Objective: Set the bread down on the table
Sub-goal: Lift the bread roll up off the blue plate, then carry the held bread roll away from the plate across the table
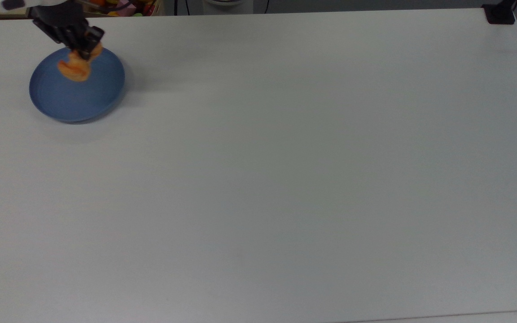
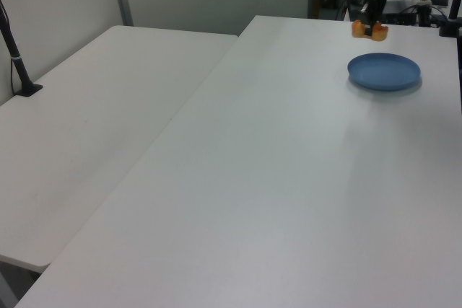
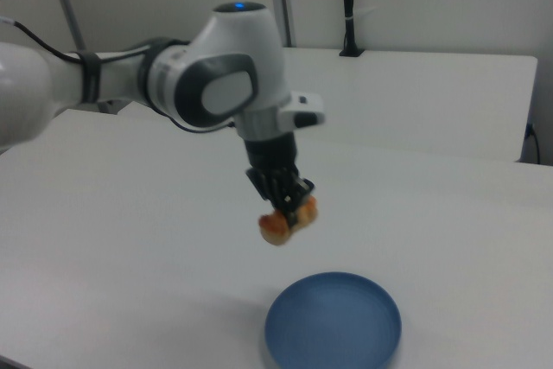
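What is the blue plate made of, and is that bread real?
The blue plate looks like matte plastic or glazed ceramic: smooth, even colour, faint rings. The bread, held by the gripper, looks glossy and very orange, so it is probably a plastic toy, though I can't be sure.

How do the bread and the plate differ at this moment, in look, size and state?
The bread is small, lumpy and golden-orange; the plate is far larger, round, flat and blue. The bread hangs in the air, pinched in the gripper; the plate lies flat on the table, with nothing on it. In the right view the bread is clearly above the plate's level.
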Robot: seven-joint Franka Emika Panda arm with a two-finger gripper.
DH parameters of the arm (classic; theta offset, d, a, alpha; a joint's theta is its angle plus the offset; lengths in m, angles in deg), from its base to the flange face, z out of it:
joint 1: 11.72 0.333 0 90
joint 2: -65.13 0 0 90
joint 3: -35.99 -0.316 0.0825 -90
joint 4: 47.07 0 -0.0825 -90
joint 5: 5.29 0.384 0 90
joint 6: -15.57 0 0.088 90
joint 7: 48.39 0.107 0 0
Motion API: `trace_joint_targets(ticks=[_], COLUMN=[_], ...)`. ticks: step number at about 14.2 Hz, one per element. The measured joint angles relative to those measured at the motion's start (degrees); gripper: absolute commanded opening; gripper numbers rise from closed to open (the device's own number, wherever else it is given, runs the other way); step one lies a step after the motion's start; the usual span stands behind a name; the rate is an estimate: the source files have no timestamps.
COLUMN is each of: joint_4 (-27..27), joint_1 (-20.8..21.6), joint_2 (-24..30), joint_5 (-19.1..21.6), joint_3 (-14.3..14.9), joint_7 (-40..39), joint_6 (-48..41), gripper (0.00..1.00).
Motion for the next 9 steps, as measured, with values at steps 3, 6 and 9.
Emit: trace_joint_targets(ticks=[3,6,9], joint_4=[0.4,0.5,0.5], joint_1=[0.5,0.7,0.8], joint_2=[2.0,4.0,4.8], joint_5=[0.0,0.0,0.0], joint_3=[-5.6,-11.4,-18.0], joint_7=[1.1,5.0,8.6], joint_6=[-2.2,-3.1,-3.6], gripper=[0.06,0.07,0.07])
